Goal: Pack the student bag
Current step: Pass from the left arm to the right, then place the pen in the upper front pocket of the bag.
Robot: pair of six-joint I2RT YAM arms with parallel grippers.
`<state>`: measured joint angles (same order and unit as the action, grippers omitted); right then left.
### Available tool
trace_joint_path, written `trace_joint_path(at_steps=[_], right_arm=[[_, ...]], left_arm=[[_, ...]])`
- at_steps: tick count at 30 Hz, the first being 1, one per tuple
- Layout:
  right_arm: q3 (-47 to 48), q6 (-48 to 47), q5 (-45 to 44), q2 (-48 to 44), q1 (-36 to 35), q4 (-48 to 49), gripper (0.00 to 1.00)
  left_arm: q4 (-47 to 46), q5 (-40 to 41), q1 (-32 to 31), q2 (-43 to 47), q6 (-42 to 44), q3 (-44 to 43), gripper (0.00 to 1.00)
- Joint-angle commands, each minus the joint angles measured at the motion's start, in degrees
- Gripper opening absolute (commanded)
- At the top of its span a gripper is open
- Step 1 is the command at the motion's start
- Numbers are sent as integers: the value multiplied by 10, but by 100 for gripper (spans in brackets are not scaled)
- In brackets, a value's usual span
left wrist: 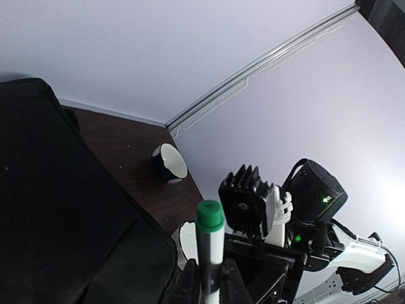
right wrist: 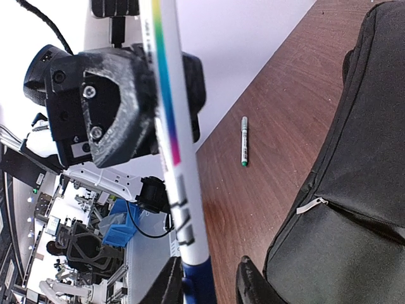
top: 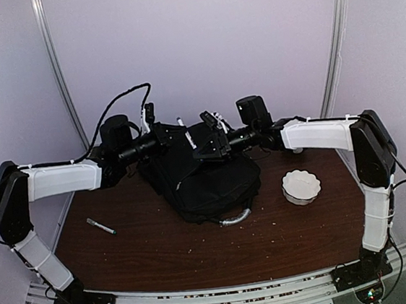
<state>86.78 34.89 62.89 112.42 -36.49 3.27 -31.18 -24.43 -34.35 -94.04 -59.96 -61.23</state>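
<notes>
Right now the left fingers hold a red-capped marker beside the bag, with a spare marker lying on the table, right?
No. The left wrist view shows the marker in the left fingers has a green cap, not red. The rest stands.

The student bag (top: 205,182), a large black fabric backpack, lies slumped toward the back of the brown bench (top: 162,247). Its grey-silver top handle (top: 236,219) curves toward the near edge. A silver zipper pull (right wrist: 312,205) shows on 1 side.
</notes>
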Motion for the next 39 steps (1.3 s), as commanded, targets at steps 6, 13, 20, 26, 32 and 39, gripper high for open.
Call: trace_joint_path(at_steps=[6,13,20,26,32,39], right_arm=[[-1,-78,-48,-40,4,-83,23],[0,-53,-47,-29,5,-74,9],[-13,-28,-40,-43,13,-62,5],[-75,-51,-48,-90,47,-109,5],[-96,-192,-35,-99,65,-280,5],[-162,-208,-33,-101,64,-318,5]], left_arm=[[16,-19,-2,-15,-4,-19,0],[49,-28,-2,-22,8,-33,18],[118,-10,-3,-13,45,-43,47],[184,22,-3,6,90,-43,48],[227,49,-2,14,134,-50,49],[234,47,-2,9,147,-63,49]])
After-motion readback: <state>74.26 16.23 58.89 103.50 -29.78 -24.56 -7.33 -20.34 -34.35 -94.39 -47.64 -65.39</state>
